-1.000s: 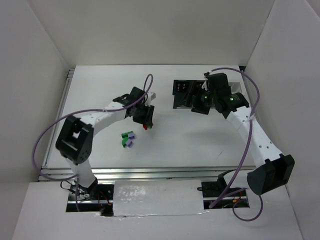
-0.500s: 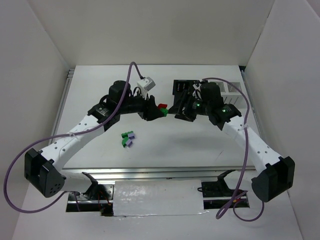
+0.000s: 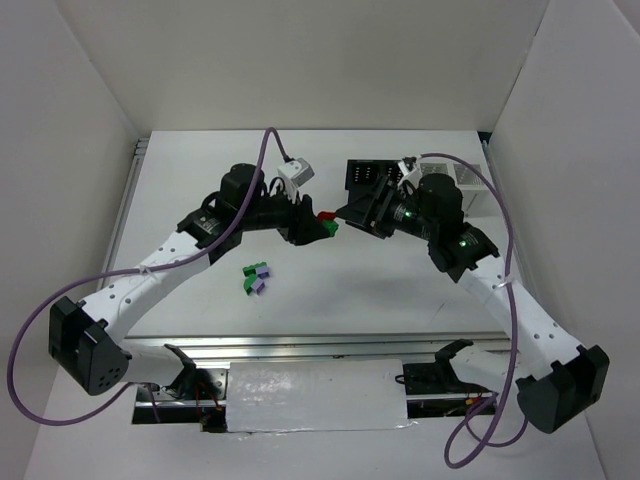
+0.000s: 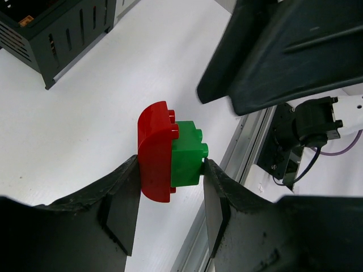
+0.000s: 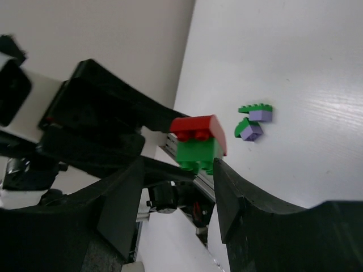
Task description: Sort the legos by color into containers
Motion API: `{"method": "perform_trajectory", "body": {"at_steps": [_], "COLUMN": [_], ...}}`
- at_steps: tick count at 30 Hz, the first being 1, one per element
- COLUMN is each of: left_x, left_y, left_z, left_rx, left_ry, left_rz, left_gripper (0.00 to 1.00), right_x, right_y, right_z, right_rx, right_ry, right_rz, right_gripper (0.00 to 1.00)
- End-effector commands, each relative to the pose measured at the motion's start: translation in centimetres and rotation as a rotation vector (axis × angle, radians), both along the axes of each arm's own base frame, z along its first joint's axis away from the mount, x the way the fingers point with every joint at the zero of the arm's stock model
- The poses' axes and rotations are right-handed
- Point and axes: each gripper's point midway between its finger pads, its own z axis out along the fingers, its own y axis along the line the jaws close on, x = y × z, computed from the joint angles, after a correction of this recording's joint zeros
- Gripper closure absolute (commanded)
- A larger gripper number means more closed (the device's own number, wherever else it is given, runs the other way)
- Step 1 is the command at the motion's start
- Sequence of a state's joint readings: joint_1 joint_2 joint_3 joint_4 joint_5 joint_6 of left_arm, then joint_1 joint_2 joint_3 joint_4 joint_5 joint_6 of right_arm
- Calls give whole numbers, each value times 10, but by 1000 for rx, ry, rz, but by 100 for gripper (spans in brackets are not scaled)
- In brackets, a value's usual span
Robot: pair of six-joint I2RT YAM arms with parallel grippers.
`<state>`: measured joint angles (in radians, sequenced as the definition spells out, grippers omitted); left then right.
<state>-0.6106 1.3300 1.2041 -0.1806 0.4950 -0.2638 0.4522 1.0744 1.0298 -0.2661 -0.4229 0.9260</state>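
Stack [image 4: 170, 148]: red on green, mid-air above counter [image 3: 350, 290], clamped in left pincer [image 4: 170, 175].
Right pincer [image 5: 178, 170]: part-open, close to green half, not gripping.
Next: likely close squarely on green only, pull straight off.
Bins [image 3: 362, 178]: just behind.

white table [image 3: 350, 290] holds the containers [image 3: 358, 172] and loose green-purple legos [image 3: 258, 279].

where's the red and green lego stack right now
The red-and-green lego stack is at the centre of the top view, pinched in the left gripper above the table, just left of the black bin; the right gripper is close to it.
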Motion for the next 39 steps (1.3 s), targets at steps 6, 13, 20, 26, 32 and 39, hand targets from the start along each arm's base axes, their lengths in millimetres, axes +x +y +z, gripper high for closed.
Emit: {"method": "perform_trajectory", "body": {"at_steps": [6, 13, 20, 26, 32, 39], "left_x": [-5, -9, -8, -8, -11, -19], "left_y": [-5, -7, -3, 1, -2, -6], "left_z": [18, 26, 27, 23, 28, 41], "left_rx": [-41, -59, -56, -37, -59, -111], "left_ry": [-57, -62, -67, -65, -58, -61], "left_rz": [-34, -52, -24, -4, -19, -55], "left_gripper": [100, 100, 100, 100, 100, 100], "right_x": [-5, -7, 2, 0, -13, -30], "right_y": [17, 30, 17, 5, 31, 60], "right_z": [19, 9, -2, 1, 4, 3], "right_rx": [-25, -148, -302, -332, -244, -112], "right_ry": [-86, -81, -88, -116, -160, -149], "right_rz": [53, 52, -67, -96, 56, 223], "right_gripper": [35, 32, 33, 33, 35, 54]}}
